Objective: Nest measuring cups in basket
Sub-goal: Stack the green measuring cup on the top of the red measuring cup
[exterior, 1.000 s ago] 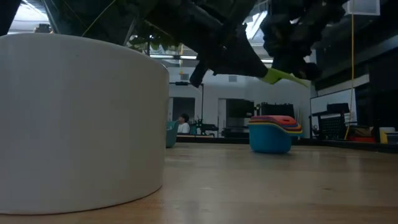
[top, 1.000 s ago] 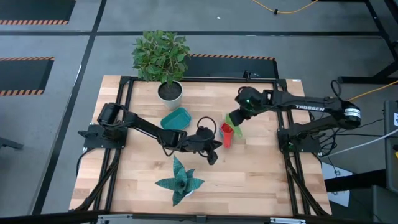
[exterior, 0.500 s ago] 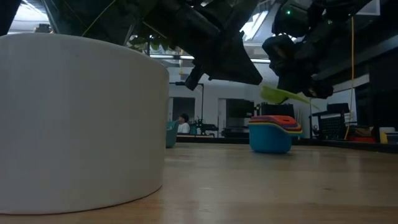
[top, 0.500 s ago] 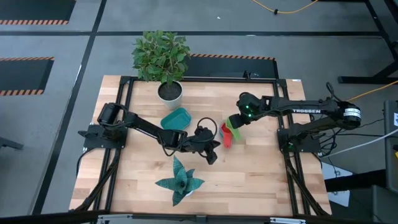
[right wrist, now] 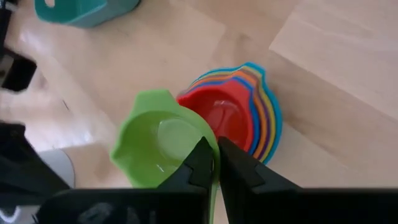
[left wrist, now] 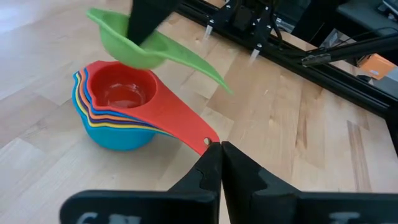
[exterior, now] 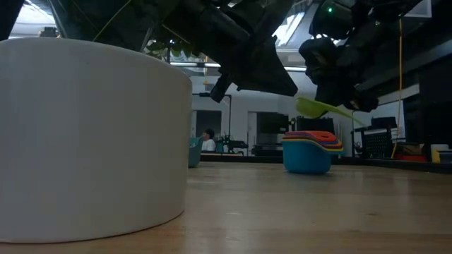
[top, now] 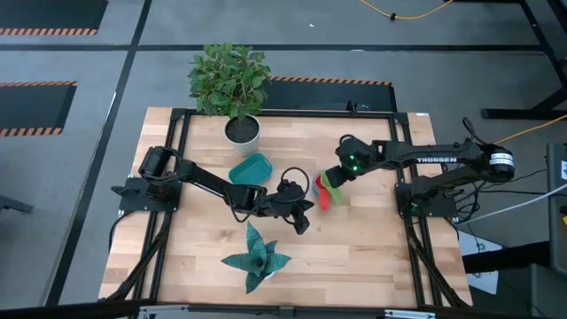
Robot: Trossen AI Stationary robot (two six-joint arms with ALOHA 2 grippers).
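Right gripper clamped on the green cup at the rim of its bowl, holding it in the air just above and slightly beside the nested stack; fingers pinched narrow on the rim. In the low view the green cup hangs clear of the stack, not touching it. Stack sits on the table near the middle, a bit toward the right arm's side; red cup is the top one, with orange, yellow and blue rims showing under it, light blue biggest at the bottom. In the high view the green cup overlaps the stack.

Left gripper fingers pressed together, nothing between them, tips just at the end of the red cup's long handle; cannot tell if touching it. In the high view the left gripper sits low beside the stack, arm stretched across the table.

Basket, teal, lies apart from the stack, toward the far-left side, between the white plant pot and the left arm; also seen in the right wrist view. No cups seen in it. Folded teal star-shaped plant on the near part of the table. White pot fills the low view's left. A person shows far off in the room behind
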